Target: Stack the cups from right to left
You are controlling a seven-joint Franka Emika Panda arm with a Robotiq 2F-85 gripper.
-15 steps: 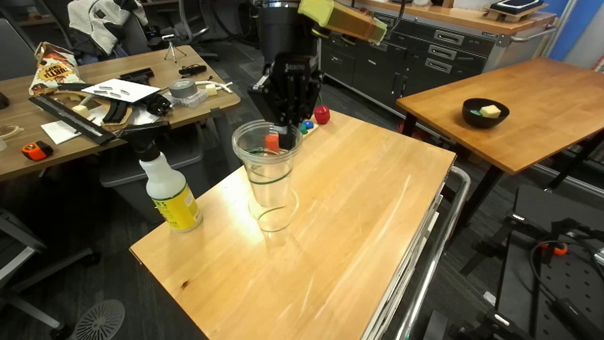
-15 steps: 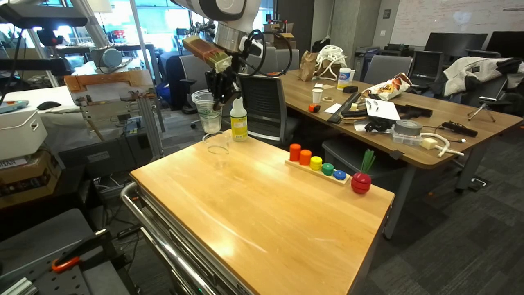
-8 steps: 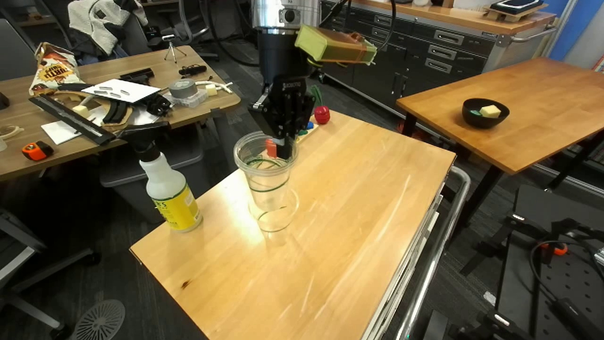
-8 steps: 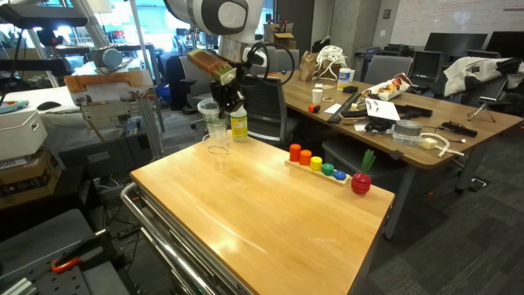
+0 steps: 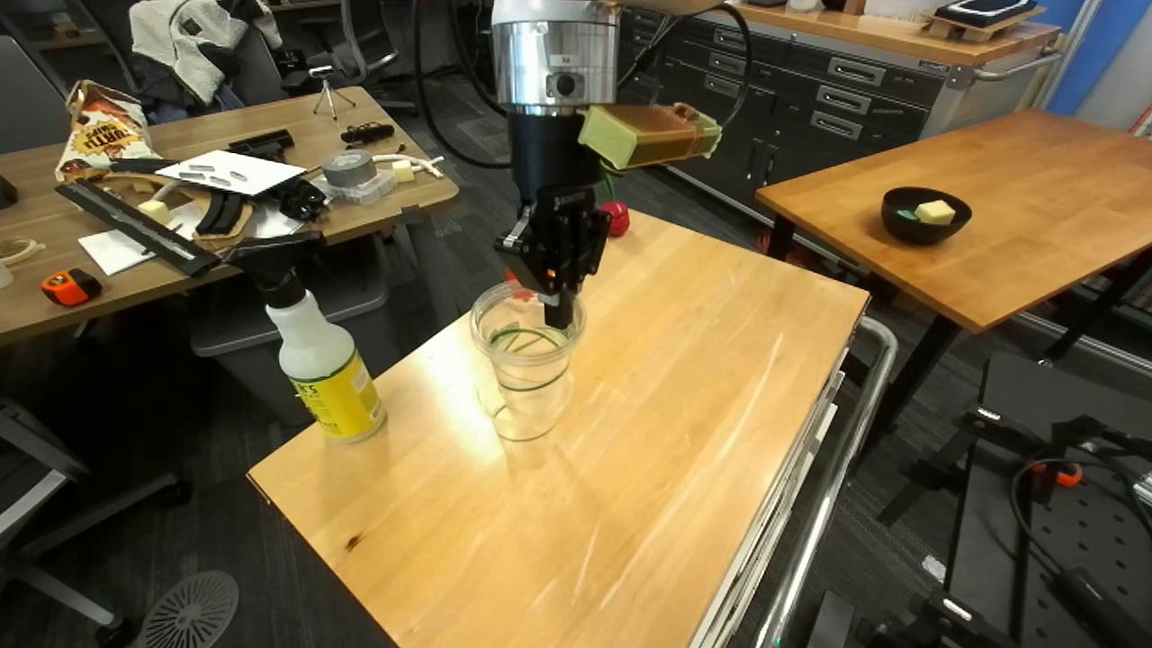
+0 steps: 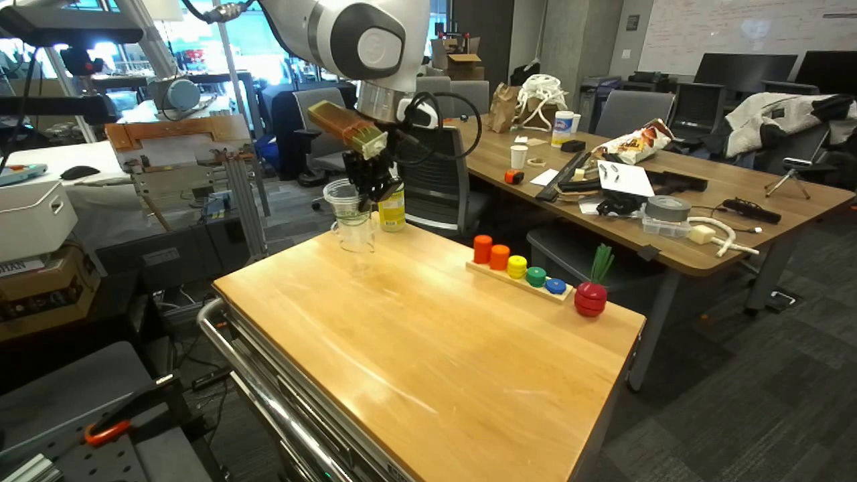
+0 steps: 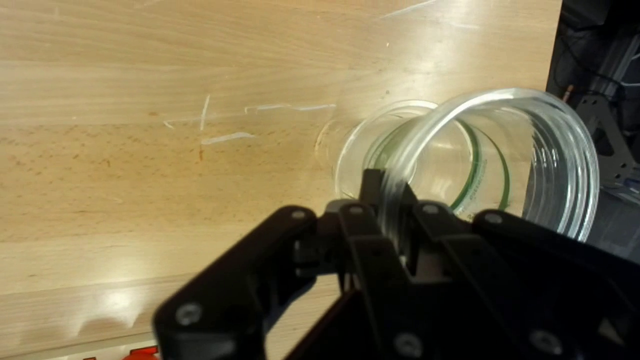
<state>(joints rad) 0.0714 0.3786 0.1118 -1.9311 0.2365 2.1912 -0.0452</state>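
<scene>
My gripper (image 5: 558, 315) is shut on the rim of a nested stack of clear cups (image 5: 531, 369). In the wrist view, the fingers (image 7: 390, 195) pinch the near side of the held cups (image 7: 565, 165), whose several rims lie close together. Another clear cup (image 5: 531, 427) stands upright on the table below. It also shows in the wrist view (image 7: 345, 155). The held stack overlaps this standing cup in both exterior views and appears partly lowered into it, slightly tilted. In an exterior view, the gripper (image 6: 367, 201) is on the rim of the held cups (image 6: 343, 194), above the standing cup (image 6: 361, 246).
A spray bottle (image 5: 337, 391) with a yellow label stands near the cups, close to the table edge (image 6: 268, 261). A wooden peg toy (image 6: 517, 281) with coloured pieces and a red radish toy (image 6: 590, 299) sit along another edge. A metal rail (image 5: 837, 486) runs along the cart's side.
My gripper has moved down with the held cups, and slightly sideways. Their lower part has come down from above the standing cup to overlap it. The standing cup has not moved.
</scene>
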